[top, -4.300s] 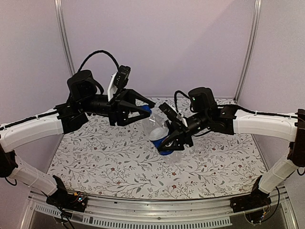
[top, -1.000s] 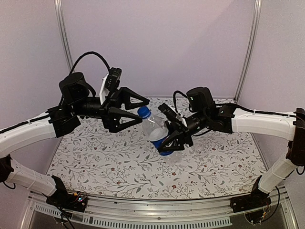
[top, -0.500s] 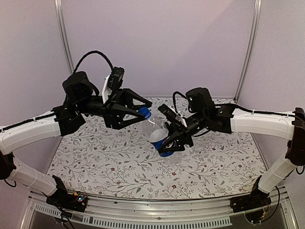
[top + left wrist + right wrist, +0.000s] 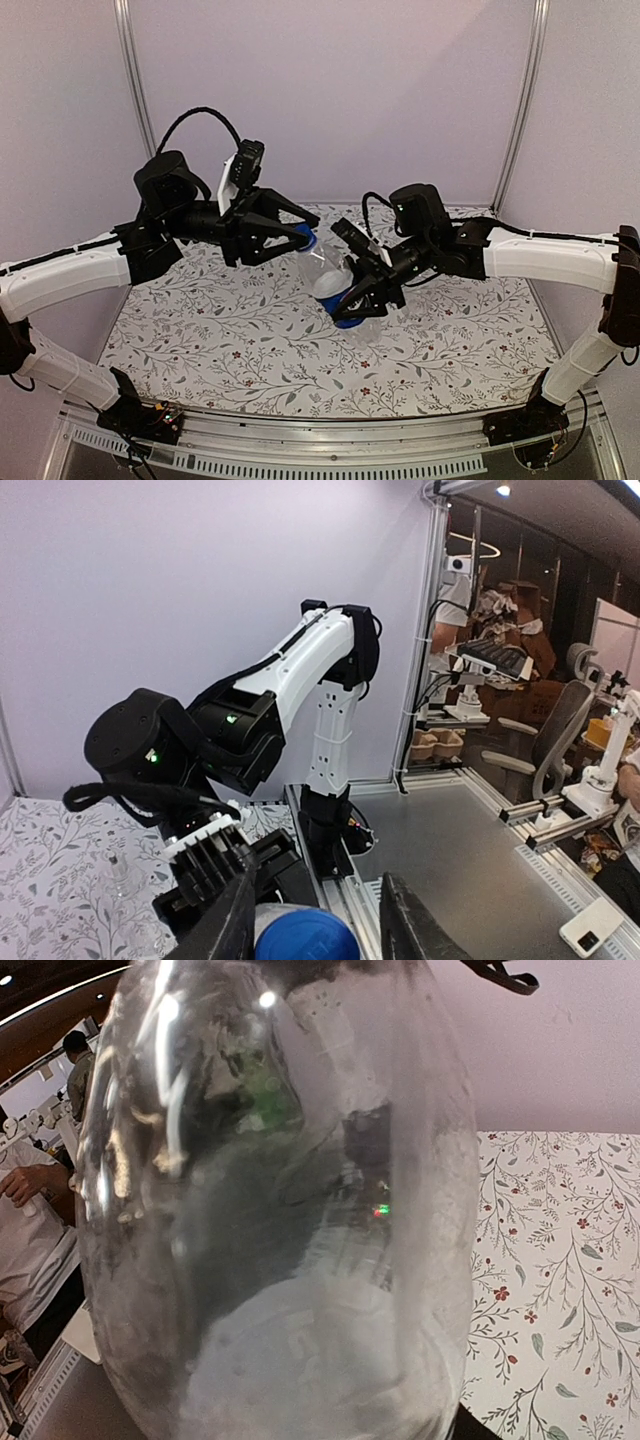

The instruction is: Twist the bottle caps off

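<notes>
My right gripper (image 4: 352, 293) is shut on the labelled Pepsi bottle (image 4: 330, 272) and holds it tilted above the table, neck pointing left. The bottle's clear wall fills the right wrist view (image 4: 280, 1210). Its blue cap (image 4: 304, 240) sits between the open fingers of my left gripper (image 4: 310, 234). In the left wrist view the cap (image 4: 300, 938) is between the two fingers (image 4: 232, 925), with a gap on its right side. A small clear bottle-like thing (image 4: 118, 865) stands on the cloth behind; its cap cannot be made out.
The table has a floral cloth (image 4: 230, 340). Pale walls and metal posts (image 4: 133, 80) close in the back and sides. The right arm's white links (image 4: 320, 680) rise in the left wrist view.
After pulling back off the cap, my left gripper has moved right again and its open fingers now straddle the blue cap. The right gripper and bottle have stayed put.
</notes>
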